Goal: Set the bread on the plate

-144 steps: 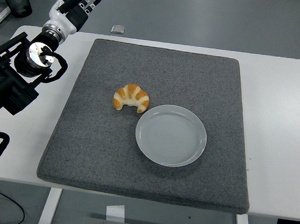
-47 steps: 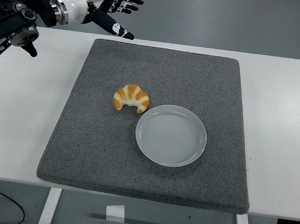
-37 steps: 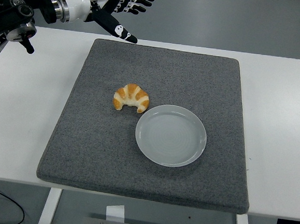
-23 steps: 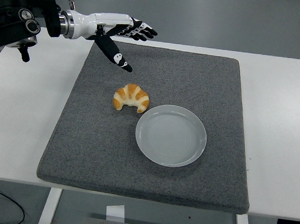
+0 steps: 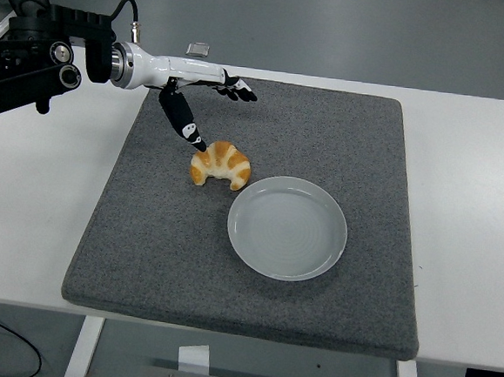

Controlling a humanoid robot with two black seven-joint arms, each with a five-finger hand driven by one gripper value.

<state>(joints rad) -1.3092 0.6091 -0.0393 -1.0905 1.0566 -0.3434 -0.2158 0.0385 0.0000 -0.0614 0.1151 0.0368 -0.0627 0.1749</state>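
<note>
Since half a second ago the left hand has come lower and closer in over the grey mat, its thumb now reaching down toward the bread where before it hung well back from it. Seen from the head camera, the hand is spread wide and holds nothing: the thumb tip sits just beside the bread's upper left end, though whether it touches cannot be told, and the four fingers point out to the right above the mat. Croissant-shaped, the bread lies on the mat in the same spot as before, just beside the upper left rim of the empty pale plate. The plate rests on the mat, and the mat on the white table.
</note>
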